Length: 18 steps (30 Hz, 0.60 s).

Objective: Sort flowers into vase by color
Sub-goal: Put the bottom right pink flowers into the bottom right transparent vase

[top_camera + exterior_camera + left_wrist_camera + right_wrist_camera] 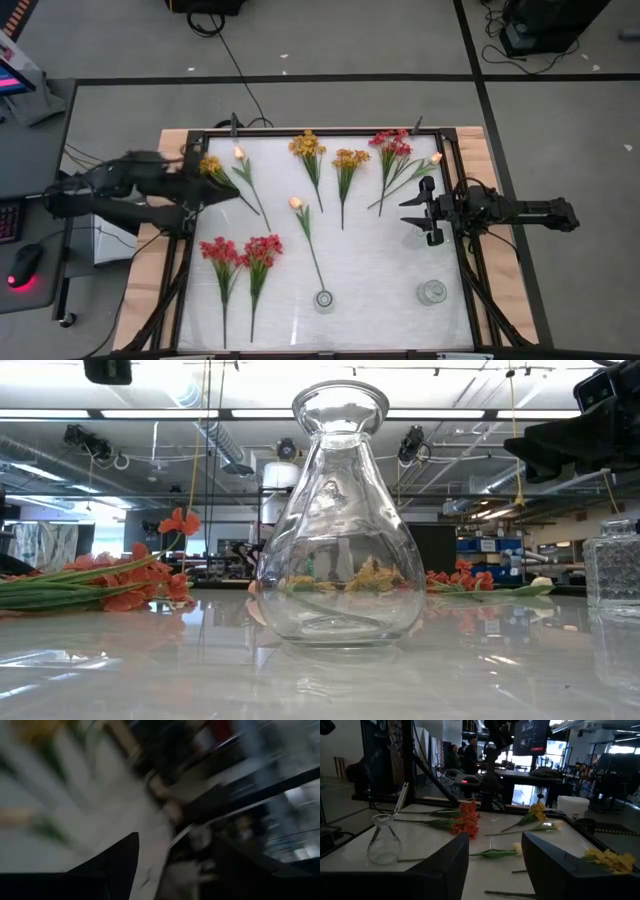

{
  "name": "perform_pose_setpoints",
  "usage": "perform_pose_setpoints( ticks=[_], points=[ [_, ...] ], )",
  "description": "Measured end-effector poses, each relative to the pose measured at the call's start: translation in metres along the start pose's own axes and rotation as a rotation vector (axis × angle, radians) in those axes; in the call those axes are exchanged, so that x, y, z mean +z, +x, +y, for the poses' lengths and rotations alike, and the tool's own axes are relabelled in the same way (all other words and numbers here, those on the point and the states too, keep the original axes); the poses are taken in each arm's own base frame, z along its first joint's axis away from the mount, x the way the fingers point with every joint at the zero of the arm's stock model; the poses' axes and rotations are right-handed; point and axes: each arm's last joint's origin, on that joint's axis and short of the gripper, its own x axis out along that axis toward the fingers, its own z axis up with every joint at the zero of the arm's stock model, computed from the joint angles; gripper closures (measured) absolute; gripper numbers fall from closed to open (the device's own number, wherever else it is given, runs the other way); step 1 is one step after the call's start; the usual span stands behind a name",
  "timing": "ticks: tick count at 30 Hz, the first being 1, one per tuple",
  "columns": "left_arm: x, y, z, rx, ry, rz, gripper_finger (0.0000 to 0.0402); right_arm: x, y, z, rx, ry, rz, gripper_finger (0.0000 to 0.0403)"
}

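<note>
Robotics lab/workshop: open ceiling w/ ducts (215, 435), strip lights (60, 413), monitors (530, 735), workbenches (530, 775), floor cables (235, 60)

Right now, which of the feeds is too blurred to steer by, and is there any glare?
Left wrist view: motion-smeared, unusable. High view: left gripper blurred, flowers sharp. Low view: glass vase crisp, reflections on the table. Right wrist view: clear.

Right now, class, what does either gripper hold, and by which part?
Nothing. The right gripper is open and empty; the left gripper, by a yellow flower, shows no visible hold.
</note>
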Motion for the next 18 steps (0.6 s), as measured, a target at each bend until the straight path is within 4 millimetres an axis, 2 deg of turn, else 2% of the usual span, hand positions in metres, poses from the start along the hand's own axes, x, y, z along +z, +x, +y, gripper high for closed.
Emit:
perform_pose_setpoints(
  ticks=[6,12,18],
  points=[
    [-0.009,0.044,-0.006,0.325,-0.120,0.237,0.0147,0.000,0.000,0.000,0.000,0.000,0.001,0.0210],
    [-0.037,0.081,-0.007,0.483,-0.242,0.372,0.0147,0.000,0.000,0.000,0.000,0.000,0.000,0.0210],
    [-0.068,0.103,0.000,0.701,-0.342,0.441,0.0147,0.000,0.000,0.000,0.000,0.000,0.000,0.0210]
  ],
)
